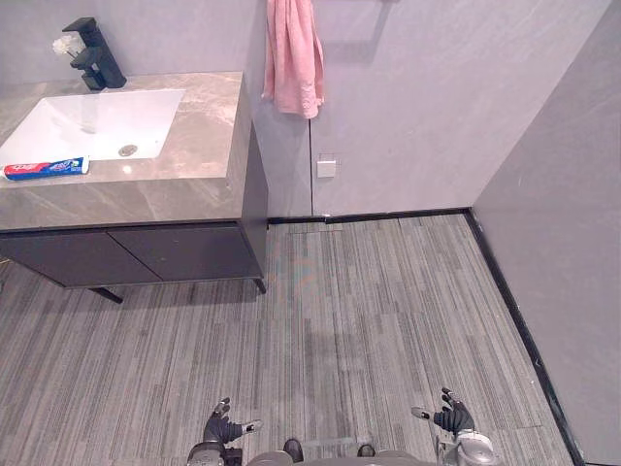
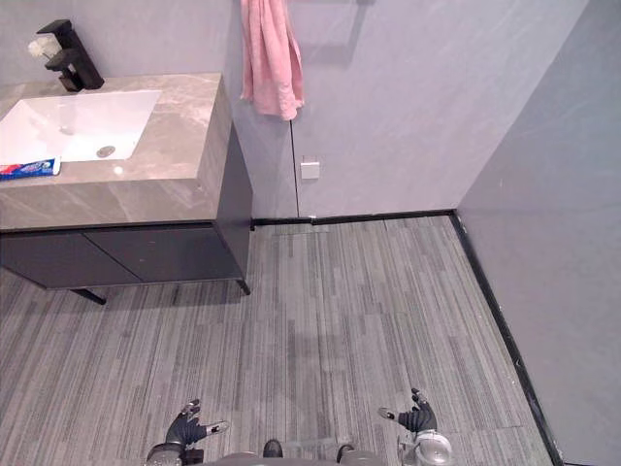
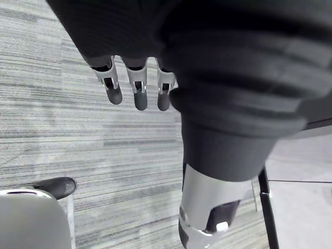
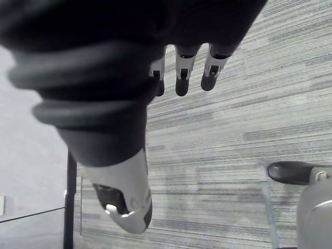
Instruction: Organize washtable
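- Washtable [image 1: 206, 136]: a marble-patterned counter on a dark cabinet [image 1: 146, 254], set against the wall at the robot's far left and well apart from both hands.
- Sink [image 1: 68, 121]: a white basin set into the counter, with a black faucet [image 1: 95, 56] behind it. A small pale object [image 1: 66, 44] sits at the faucet, too small to identify.
- Toothpaste tube [image 1: 46, 168]: lies flat on the counter's front strip, just beside the basin's near edge. It is the one loose item on the part of the top in view, and is judged to be what remains to be put in order.
- Pink towel [image 1: 292, 58]: hangs on the wall just to the right of the counter, with a white wall socket [image 1: 326, 168] below it.
- Left hand [image 1: 225, 425]: low over the striped floor [image 1: 369, 291], fingers [image 3: 135, 92] straight and relaxed, thumb apart, holding nothing.
- Right hand [image 1: 452, 417]: likewise low over the floor, fingers [image 4: 181, 80] loosely extended, empty.
- Progress: judged to be at the very start. Nothing is grasped, and the robot stands away from the counter.
- Left to do: approach the washtable, then take up and tidy the tube. Where the tube belongs cannot be told from these views.
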Available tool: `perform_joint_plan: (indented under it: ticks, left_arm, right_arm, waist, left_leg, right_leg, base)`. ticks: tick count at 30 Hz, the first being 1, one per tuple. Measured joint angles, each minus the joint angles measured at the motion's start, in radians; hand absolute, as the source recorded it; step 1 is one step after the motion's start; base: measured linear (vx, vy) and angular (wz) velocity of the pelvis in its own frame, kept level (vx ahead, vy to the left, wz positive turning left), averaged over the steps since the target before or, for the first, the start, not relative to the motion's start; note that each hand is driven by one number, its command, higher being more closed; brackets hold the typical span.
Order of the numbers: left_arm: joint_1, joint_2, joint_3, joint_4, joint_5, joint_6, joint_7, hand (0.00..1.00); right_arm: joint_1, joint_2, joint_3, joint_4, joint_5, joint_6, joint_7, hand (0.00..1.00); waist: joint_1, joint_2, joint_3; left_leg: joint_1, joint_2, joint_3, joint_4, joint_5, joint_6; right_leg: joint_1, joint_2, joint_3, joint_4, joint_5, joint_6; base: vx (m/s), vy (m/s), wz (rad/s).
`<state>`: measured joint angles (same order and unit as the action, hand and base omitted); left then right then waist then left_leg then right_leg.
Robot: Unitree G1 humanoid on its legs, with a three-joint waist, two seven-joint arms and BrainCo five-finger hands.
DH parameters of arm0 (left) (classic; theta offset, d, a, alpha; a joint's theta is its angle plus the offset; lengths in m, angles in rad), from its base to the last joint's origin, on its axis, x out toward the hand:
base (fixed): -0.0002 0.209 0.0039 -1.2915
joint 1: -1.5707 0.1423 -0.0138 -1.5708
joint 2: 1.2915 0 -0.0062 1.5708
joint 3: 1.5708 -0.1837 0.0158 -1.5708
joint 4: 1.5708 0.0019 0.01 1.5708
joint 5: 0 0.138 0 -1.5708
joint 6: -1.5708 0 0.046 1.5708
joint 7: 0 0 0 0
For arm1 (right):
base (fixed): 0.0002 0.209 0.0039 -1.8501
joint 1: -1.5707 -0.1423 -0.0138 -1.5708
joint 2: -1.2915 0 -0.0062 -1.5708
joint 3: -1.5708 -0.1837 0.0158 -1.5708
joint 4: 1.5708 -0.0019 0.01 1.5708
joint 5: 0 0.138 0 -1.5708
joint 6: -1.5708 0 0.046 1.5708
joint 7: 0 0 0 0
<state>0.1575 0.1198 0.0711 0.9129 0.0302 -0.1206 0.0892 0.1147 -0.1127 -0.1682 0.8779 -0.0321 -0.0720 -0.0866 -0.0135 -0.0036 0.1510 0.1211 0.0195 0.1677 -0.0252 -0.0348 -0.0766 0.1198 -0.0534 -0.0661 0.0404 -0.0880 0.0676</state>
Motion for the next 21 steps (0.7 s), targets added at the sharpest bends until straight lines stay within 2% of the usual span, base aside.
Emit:
perform_joint_plan:
  ticks: [5, 11, 21]
  left_arm:
    - [0.001, 0.0, 0.0, 0.0, -0.001, 0.0, 0.0, 0.0]
    - [0.016, 0.0, 0.0, 0.0, -0.002, 0.001, 0.0, 0.0]
    - [0.016, 0.0, 0.0, 0.001, 0.0, 0.002, 0.0, 0.0]
  right_arm:
    - [0.01, 0.0, 0.0, 0.0, 0.001, 0.001, -0.001, 0.0]
    - [0.023, 0.001, -0.001, 0.003, 0.003, 0.003, -0.002, 0.0]
    - [0.016, 0.009, -0.022, 0.041, 0.004, 0.006, -0.003, 0.0]
  waist:
    - [-0.001, 0.008, 0.001]
    - [-0.001, 0.011, -0.001]
    - [0.0, 0.005, -0.004]
  left_leg:
    - [0.0, 0.001, 0.002, -0.004, -0.002, 0.009]
    - [0.004, 0.001, 0.007, -0.038, 0.019, 0.041]
    - [0.017, 0.005, 0.04, -0.066, 0.02, 0.041]
  right_leg:
    - [-0.003, 0.002, -0.003, 0.002, -0.002, -0.004]
    - [-0.018, 0.006, -0.008, -0.002, -0.002, -0.005]
    - [-0.018, 0.015, 0.015, -0.033, 0.01, -0.01]
  base:
    - [-0.08, -0.021, 0.0]
    - [-0.08, -0.025, 0.0]
    - [0.03, -0.025, -0.1]
